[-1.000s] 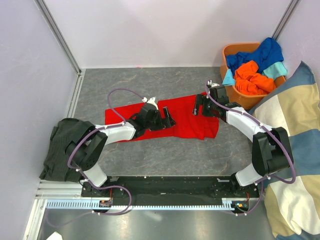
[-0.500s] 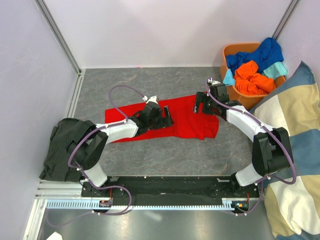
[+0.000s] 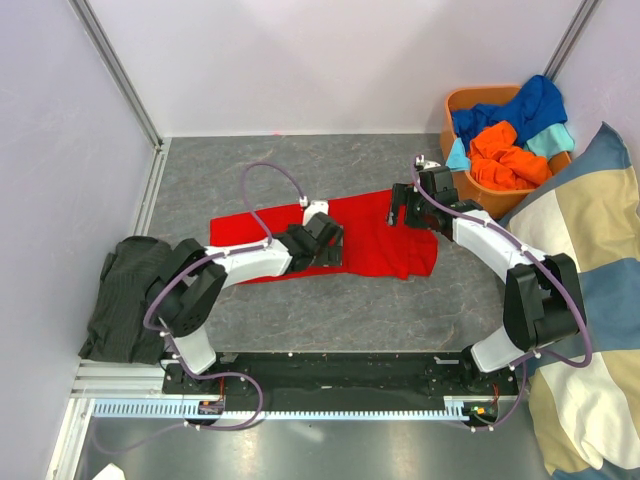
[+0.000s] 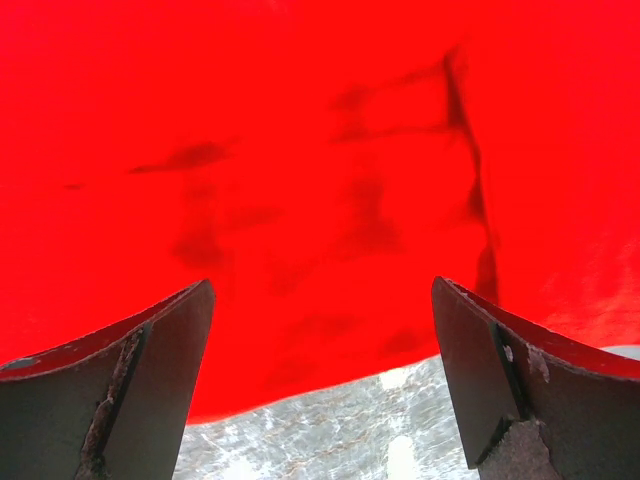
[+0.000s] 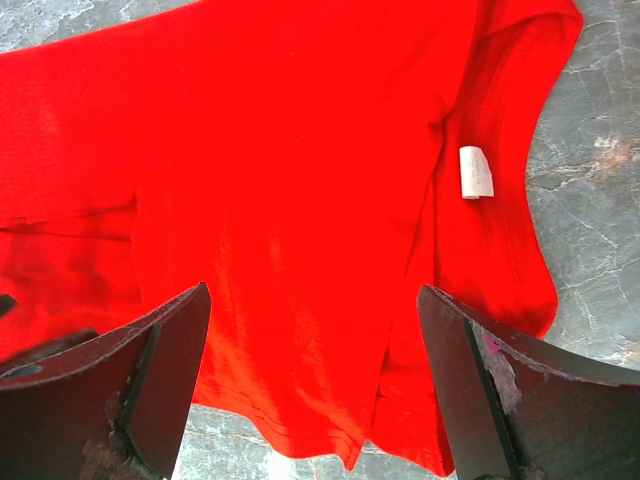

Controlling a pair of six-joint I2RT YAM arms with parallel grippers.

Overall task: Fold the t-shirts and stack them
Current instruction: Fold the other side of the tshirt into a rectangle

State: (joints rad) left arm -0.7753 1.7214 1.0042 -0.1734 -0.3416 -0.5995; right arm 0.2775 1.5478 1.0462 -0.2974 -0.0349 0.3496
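- Grey marbled counter (image 3: 300,160) between pale walls carries the red t-shirt (image 3: 375,250). It lies flat, its long axis running left to right.
- Left jaws stand wide and empty, low over the shirt's middle and close to one edge, where bare counter shows.
- Right jaws, equally wide and empty, hang over the collar end, where a white label (image 5: 476,171) shows.
- Far right, other t-shirts (image 3: 505,155) sit heaped in an orange basket (image 3: 452,105).
- Likely next, each arm pinches the cloth beneath it. The right arm is nearer the collar.
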